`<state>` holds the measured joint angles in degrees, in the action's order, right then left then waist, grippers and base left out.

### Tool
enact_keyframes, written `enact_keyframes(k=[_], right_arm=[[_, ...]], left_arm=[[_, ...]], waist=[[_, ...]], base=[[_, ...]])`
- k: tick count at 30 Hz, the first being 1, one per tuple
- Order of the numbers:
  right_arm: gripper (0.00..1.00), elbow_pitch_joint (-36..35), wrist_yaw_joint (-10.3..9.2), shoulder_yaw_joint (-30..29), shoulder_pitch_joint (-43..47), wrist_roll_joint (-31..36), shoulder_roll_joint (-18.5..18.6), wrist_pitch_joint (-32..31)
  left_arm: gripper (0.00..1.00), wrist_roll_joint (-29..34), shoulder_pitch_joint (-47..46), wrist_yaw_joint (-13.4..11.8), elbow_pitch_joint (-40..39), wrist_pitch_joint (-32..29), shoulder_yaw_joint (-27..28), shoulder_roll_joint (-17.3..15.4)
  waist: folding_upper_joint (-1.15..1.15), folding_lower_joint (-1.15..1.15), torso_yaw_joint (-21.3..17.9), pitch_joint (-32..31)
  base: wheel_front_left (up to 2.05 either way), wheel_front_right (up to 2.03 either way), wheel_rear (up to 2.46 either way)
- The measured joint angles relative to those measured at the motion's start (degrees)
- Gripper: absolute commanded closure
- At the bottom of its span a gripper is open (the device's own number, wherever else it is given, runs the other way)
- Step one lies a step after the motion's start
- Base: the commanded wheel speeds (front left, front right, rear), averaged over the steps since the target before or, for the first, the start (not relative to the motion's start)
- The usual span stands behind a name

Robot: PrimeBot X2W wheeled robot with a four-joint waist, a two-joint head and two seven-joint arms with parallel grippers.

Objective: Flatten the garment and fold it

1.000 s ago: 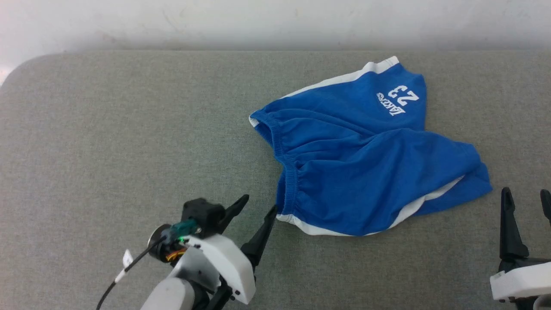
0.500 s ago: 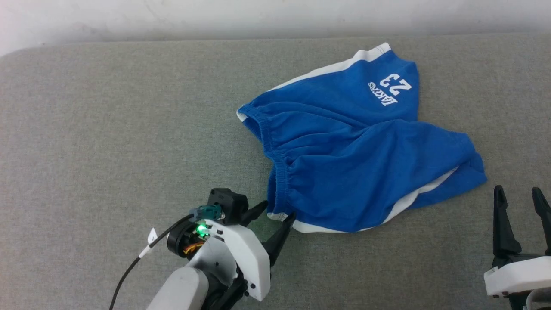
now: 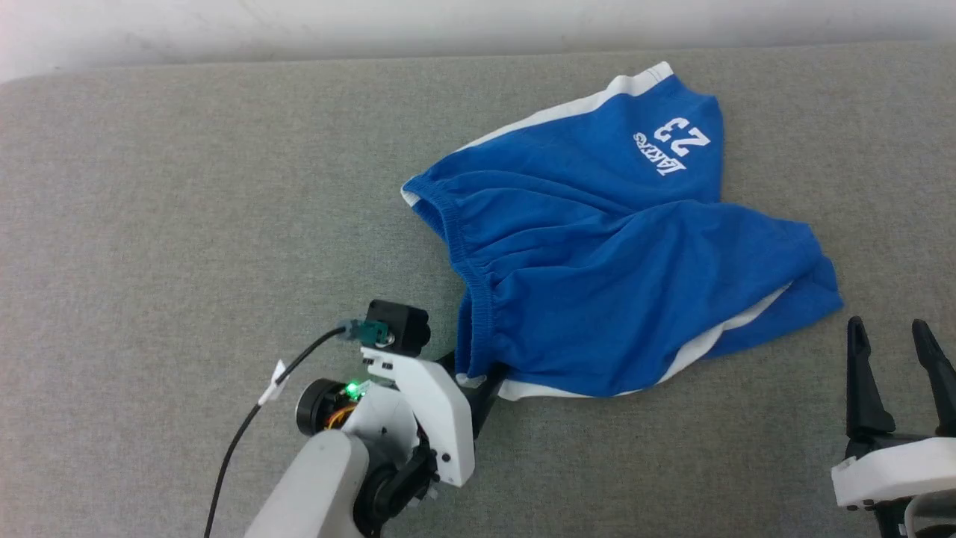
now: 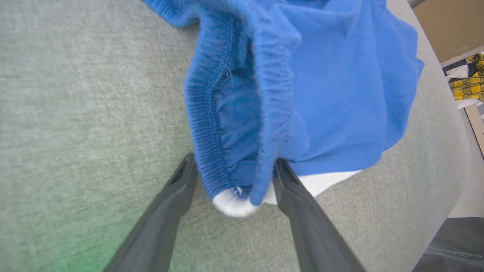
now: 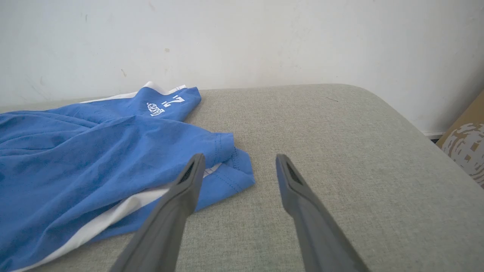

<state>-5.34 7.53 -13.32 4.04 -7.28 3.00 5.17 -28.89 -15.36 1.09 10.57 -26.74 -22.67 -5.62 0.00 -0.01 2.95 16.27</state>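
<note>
- Head view, starting left: the left end effector (image 3: 472, 373) sits at the near corner of the waistband (image 3: 484, 299) on the shorts (image 3: 597, 261), spread wide open, nothing clamped.
- Left wrist view has its two fingers (image 4: 166, 211) either side of that white-tipped corner, touching the fabric.
- The shorts lie crumpled right of centre on the gray tabletop (image 3: 187, 224), waistband facing left, "23" print on the far leg.
- Far right, the right end effector (image 3: 887, 336) is open and empty too, just beside the near leg hem.
</note>
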Motion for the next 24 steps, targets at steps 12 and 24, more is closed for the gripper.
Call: enact_keyframes(k=[12,24], right_arm=[[0.00,1.4,0.00,-0.2,-0.3,-0.1,0.0,0.1],[0.00,1.2,0.00,0.8,0.0,0.3,0.0,-0.6]], left_arm=[[1.00,-2.3,-0.4,-0.6,0.7,-1.4,0.4,-0.3],[1.00,-6.5,10.0,-4.4,-10.1,3.6,7.9,-2.1]], waist=[[0.00,0.01,-0.4,-0.8],[0.00,0.00,0.7,-3.6]], base=[[0.00,0.00,0.00],[0.00,0.00,0.00]])
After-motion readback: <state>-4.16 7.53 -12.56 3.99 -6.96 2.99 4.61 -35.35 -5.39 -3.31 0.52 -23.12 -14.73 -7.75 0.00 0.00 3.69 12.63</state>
